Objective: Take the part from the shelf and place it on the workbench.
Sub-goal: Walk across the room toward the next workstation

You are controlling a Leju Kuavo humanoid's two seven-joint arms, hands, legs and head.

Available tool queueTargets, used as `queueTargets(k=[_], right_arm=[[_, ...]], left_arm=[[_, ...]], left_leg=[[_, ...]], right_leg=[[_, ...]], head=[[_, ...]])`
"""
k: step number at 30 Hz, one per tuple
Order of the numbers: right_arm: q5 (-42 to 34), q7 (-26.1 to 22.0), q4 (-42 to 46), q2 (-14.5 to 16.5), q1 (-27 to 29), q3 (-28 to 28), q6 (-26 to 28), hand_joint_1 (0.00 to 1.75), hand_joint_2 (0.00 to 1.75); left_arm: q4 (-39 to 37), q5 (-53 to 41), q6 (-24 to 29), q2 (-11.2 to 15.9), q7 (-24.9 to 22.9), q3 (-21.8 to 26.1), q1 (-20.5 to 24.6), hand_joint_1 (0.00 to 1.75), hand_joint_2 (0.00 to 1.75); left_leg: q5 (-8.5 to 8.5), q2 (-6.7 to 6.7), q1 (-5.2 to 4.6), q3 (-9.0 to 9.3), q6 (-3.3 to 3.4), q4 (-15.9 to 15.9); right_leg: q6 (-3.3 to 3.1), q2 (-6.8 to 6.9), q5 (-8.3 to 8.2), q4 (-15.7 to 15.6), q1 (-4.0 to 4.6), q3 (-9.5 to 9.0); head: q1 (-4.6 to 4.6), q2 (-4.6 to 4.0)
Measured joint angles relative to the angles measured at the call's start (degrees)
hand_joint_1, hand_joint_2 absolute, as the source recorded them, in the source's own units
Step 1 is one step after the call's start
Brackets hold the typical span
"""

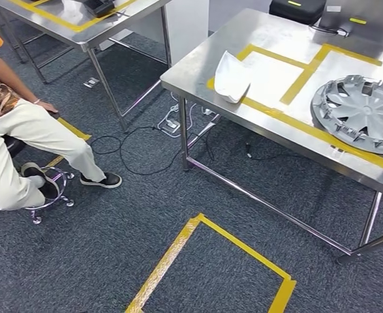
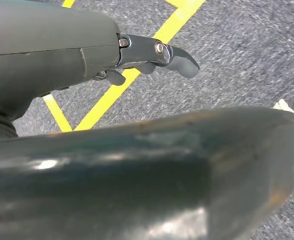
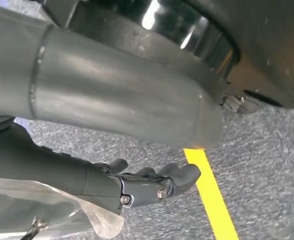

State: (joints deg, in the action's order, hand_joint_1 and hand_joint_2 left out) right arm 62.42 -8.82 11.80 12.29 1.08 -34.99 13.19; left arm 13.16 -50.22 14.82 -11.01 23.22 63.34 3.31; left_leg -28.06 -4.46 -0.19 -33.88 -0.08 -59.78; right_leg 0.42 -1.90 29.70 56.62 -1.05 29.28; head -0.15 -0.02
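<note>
A white curved part [image 1: 232, 77] lies on the steel workbench [image 1: 194, 68], at the near-left corner of a yellow-taped field. A grey wheel cover [image 1: 359, 112] lies further right on the same bench. In the left wrist view my left hand [image 2: 157, 55] hangs over grey carpet and yellow tape, its fingers stretched out and holding nothing. In the right wrist view my right hand [image 3: 153, 182] hangs over the carpet with fingers loosely extended and nothing between them. A pale translucent sheet [image 3: 43, 210] shows beside its wrist; I cannot tell what it is.
A person [image 1: 12, 137] sits on a stool at the left, legs stretched toward the middle. Cables and a power strip [image 1: 169, 124] lie on the floor by the bench leg. A second steel table [image 1: 76, 23] stands behind. A yellow taped square [image 1: 214, 261] marks the carpet.
</note>
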Motion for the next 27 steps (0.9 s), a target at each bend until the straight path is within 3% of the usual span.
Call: queueTargets(k=[2,3,4,5,6,7,8,10,11,13,14,16,18,20,21,22,24,26,27], right_arm=[[0.0,0.0,0.0,-0.1,0.1,0.0,-0.2,0.00,0.00],[0.0,0.1,0.0,-0.1,0.2,0.0,-0.2,0.00,0.00],[0.0,0.1,0.0,-0.1,0.2,0.0,-0.2,0.00,0.00],[0.0,0.1,0.0,-0.2,0.2,0.0,-0.2,0.00,0.00],[0.0,0.1,0.0,-0.2,0.1,0.0,-0.2,0.00,0.00],[0.0,0.1,0.0,-0.2,0.1,0.0,-0.2,0.00,0.00],[0.0,0.1,0.0,-0.2,0.1,0.0,-0.2,0.00,0.00],[0.0,0.1,0.0,-0.2,0.0,0.0,-0.2,0.00,0.00],[0.0,0.1,0.0,-0.2,0.0,0.0,-0.2,0.00,0.00],[-0.2,0.0,0.0,-0.2,-0.1,0.0,-0.4,0.00,0.00],[-0.4,0.0,0.0,-0.3,-0.2,0.0,-0.5,0.00,0.00],[-0.7,-0.2,0.0,-0.3,-0.1,0.0,-0.8,0.00,0.00],[-0.8,-0.5,0.0,-0.4,0.0,0.0,-1.1,0.00,0.00],[-0.8,-0.6,-0.1,-0.5,0.2,0.0,-1.3,0.00,0.00],[-0.8,-0.6,-0.1,-0.6,0.3,0.0,-1.4,0.00,0.00],[-0.8,-0.7,-0.1,-0.7,0.3,-0.1,-1.5,0.00,0.00],[-0.6,-0.7,-0.2,-0.8,0.2,-0.1,-1.7,0.00,0.00],[-0.4,-0.7,-0.2,-0.8,0.1,-0.1,-2.1,0.00,0.00],[-0.3,-0.7,-0.3,-0.9,0.1,-0.1,-2.3,0.00,0.00]], left_arm=[[0.0,0.0,-0.1,0.0,0.1,0.0,0.2,0.00,0.00],[0.0,0.0,-0.1,0.0,0.1,0.0,0.2,0.00,0.00],[0.0,0.0,-0.1,0.0,0.1,0.0,0.2,0.00,0.00],[0.0,0.0,-0.2,0.0,0.1,0.0,0.2,0.00,0.00],[0.0,0.0,-0.2,0.1,0.2,0.0,0.1,0.00,0.00],[0.0,0.0,-0.2,0.1,0.2,0.0,0.0,0.00,0.00],[0.0,0.0,-0.2,0.1,0.2,0.0,0.0,0.00,0.00],[0.0,0.0,-0.2,0.1,0.3,0.0,0.2,0.00,0.00],[0.0,0.0,-0.2,0.1,0.4,0.0,0.2,0.00,0.00],[0.0,0.0,-0.2,0.2,0.6,0.0,0.1,0.00,0.00],[0.0,0.1,-0.2,0.1,0.7,0.0,0.0,0.00,0.00],[0.0,0.0,-0.1,0.1,0.6,0.0,0.0,0.00,0.00],[0.0,-0.3,-0.1,0.0,0.1,0.0,0.1,0.00,0.00],[0.0,-0.7,0.0,0.0,-0.8,0.0,0.1,0.00,0.00],[0.0,-0.8,0.0,0.0,-1.1,0.0,0.1,0.00,0.00],[0.0,-0.9,0.0,-0.1,-1.4,0.0,0.1,0.00,0.00],[0.0,-1.2,0.1,-0.1,-1.5,0.0,0.1,0.00,0.00],[0.0,-1.3,0.1,-0.2,-1.2,0.0,0.3,0.00,0.00],[0.0,-1.3,0.1,-0.3,-0.9,0.0,0.4,0.00,0.00]], left_leg=[[-3.57,2.77,0.02,-2.76,-0.59,-6.3],[-5.34,3.38,0.17,-4.50,-0.83,-10.3],[-6.38,3.67,0.32,-5.76,-1.01,-13.3],[-6.29,3.84,0.46,-6.06,-1.11,-14.3],[-5.14,4.04,0.56,-5.24,-1.15,-13.0],[-3.23,4.55,0.61,-3.40,-1.09,-9.6],[-1.46,5.73,0.56,-1.16,-0.95,-5.3],[0.33,7.97,0.11,1.88,-0.29,0.8],[0.34,8.50,-0.12,2.26,0.07,1.9],[0.44,7.54,-0.29,2.01,0.83,2.1],[0.59,7.00,-0.24,1.98,1.21,2.3],[1.02,5.80,-0.01,1.94,2.02,2.6],[1.22,4.53,-0.02,1.69,2.45,2.6],[1.31,3.05,-0.16,1.61,2.57,2.6],[1.33,2.26,-0.21,1.62,2.59,2.6],[1.34,1.45,-0.23,1.64,2.57,2.5],[1.30,-0.06,-0.31,1.52,2.38,2.1],[1.32,-1.37,-0.31,1.00,1.89,1.7],[1.43,-2.00,-0.24,0.68,1.50,1.6]], right_leg=[[-0.33,1.70,0.01,-0.1,-0.03,-0.08],[-0.42,2.60,0.08,-0.1,0.01,-0.07],[-0.46,3.48,0.14,-0.1,0.04,-0.06],[-0.46,4.29,0.19,-0.1,0.05,-0.07],[-0.41,5.01,0.25,0.0,0.05,-0.13],[-0.32,5.66,0.32,0.0,0.05,-0.26],[-0.17,6.27,0.41,0.0,0.07,-0.41],[0.32,7.32,0.68,0.0,0.36,-0.58],[0.60,7.82,0.78,0.1,0.49,-0.63],[1.22,8.77,0.95,0.0,0.55,-0.70],[1.55,8.42,1.37,0.3,0.45,-0.58],[1.95,5.75,3.89,3.9,0.26,1.05],[1.96,2.85,7.57,11.5,0.19,4.60],[1.88,2.11,8.72,16.6,0.27,7.34],[1.77,1.95,7.65,16.2,0.31,7.37],[1.62,1.60,5.63,13.7,0.34,6.40],[1.22,-0.78,1.63,6.2,0.24,3.24],[0.98,-3.01,0.52,1.7,0.09,1.14],[0.84,-3.25,0.77,1.2,0.13,0.83]], head=[[-0.34,0.00],[-0.41,0.00],[-0.40,0.00],[-0.41,0.00],[-0.42,0.00],[-0.42,0.00],[-0.42,0.00],[-0.39,0.00],[-0.37,0.00],[-0.33,0.00],[-0.27,0.00],[0.00,0.00],[0.22,0.00],[0.22,0.00],[0.22,0.00],[0.22,0.00],[0.21,0.00],[0.16,0.00],[0.14,0.00]])
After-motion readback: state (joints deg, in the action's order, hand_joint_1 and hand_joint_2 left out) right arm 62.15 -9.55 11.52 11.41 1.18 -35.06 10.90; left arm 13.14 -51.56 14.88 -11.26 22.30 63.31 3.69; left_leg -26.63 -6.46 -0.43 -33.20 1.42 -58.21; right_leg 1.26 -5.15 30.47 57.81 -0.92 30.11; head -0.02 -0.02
